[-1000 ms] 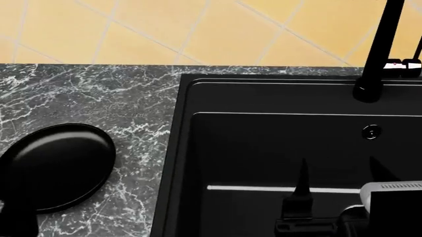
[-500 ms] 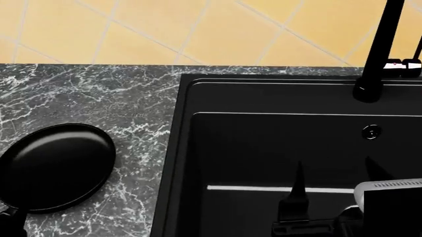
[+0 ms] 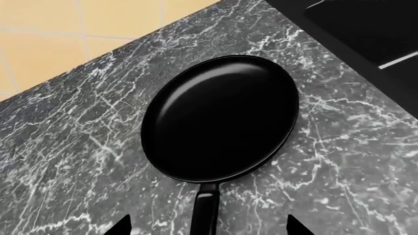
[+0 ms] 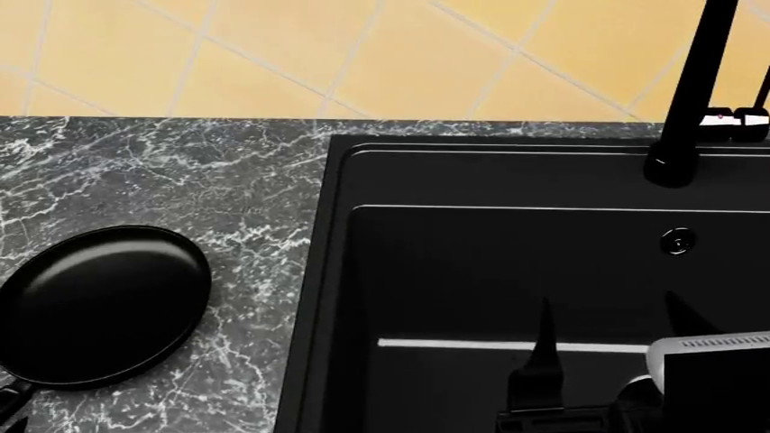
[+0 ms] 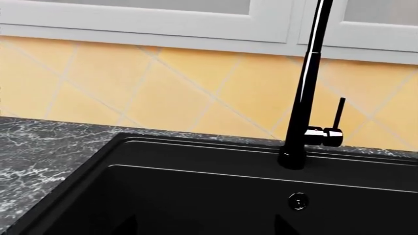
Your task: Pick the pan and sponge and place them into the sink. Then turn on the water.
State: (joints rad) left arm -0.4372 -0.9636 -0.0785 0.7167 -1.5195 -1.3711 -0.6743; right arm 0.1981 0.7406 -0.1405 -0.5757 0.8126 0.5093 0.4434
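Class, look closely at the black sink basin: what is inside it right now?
The sink holds no pan or sponge in its visible part. Only the small round overflow shows on its back wall. The right claw hangs over it, hiding part of the floor; the drain cannot be seen.

Bare marble tabletop (image 4: 241, 180) is lying open all around the pan (image 4: 106, 305); nothing is standing between it and the sink (image 4: 481, 271), whose faucet (image 4: 692, 90) is rising at the back rim.

Pan (image 3: 220, 117): lies flat on the marble counter (image 3: 78, 147), handle toward the camera
Left gripper (image 3: 207, 227): fingertips spread either side of the handle
Sink (image 3: 365, 29): corner beyond the pan
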